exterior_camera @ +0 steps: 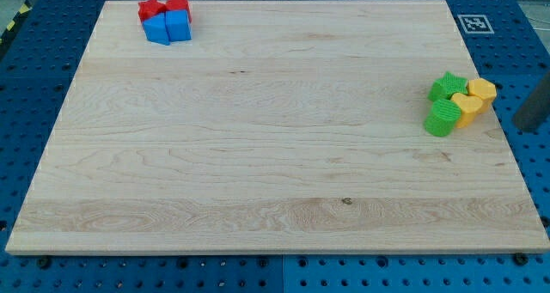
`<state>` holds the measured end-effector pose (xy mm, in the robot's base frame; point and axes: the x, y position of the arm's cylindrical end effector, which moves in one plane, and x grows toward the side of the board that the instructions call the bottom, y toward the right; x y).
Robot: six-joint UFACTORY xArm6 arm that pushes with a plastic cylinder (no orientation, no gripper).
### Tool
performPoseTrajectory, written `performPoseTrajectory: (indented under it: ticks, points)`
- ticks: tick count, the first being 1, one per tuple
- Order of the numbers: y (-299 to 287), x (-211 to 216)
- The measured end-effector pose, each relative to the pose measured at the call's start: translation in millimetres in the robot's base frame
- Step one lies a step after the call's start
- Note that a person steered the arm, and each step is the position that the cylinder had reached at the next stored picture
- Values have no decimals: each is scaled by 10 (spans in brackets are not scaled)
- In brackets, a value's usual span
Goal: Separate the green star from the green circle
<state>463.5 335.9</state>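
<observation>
Right now you have a pale wooden board [258,138] lying on a blue pegboard table [34,87], and all the blocks sit in two tight clusters on it, one at the far left corner and the other by the right edge.

Look to the right edge, a little above the middle of the view. The green star [448,87] sits at the far left of that cluster, and the green circle [443,119], a ribbed round block, sits just nearer to you, below it. The two greens are close together, touching or almost so; you cannot quite tell which. Pressed against them on the right are a yellow heart-like block [467,107] and, further right and slightly farther back, a yellow block [482,93] of rounded, many-sided shape.

At the far left corner of the board you see the other cluster: two red blocks [163,8] at the back, their shapes hard to make out, with two blue blocks [168,28] packed against them in front.

A dark rod [534,106] comes in slanted at the view's right edge, off the board, over the blue table. My tip [518,126] is just right of the yellow blocks, apart from them and touching nothing. The rod has no jaws, so there is nothing spread, pressed or pinching to report.

A small black-and-white marker tag [474,23] lies beyond the board's far right corner.
</observation>
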Motion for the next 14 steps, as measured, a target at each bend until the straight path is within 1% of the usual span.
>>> performPoseTrajectory:
  ticks: [1,2,3,4,5,6,7,8,9,11,13,14]
  points:
    - [-8,-476]
    - [-252,-357]
    - [-631,-231]
    - [-629,-294]
    - [-270,-465]
    - [-262,-615]
    - [-341,-933]
    - [-703,-939]
    - [-829,-917]
    - [-879,-589]
    - [-1142,-536]
    - [-1150,-490]
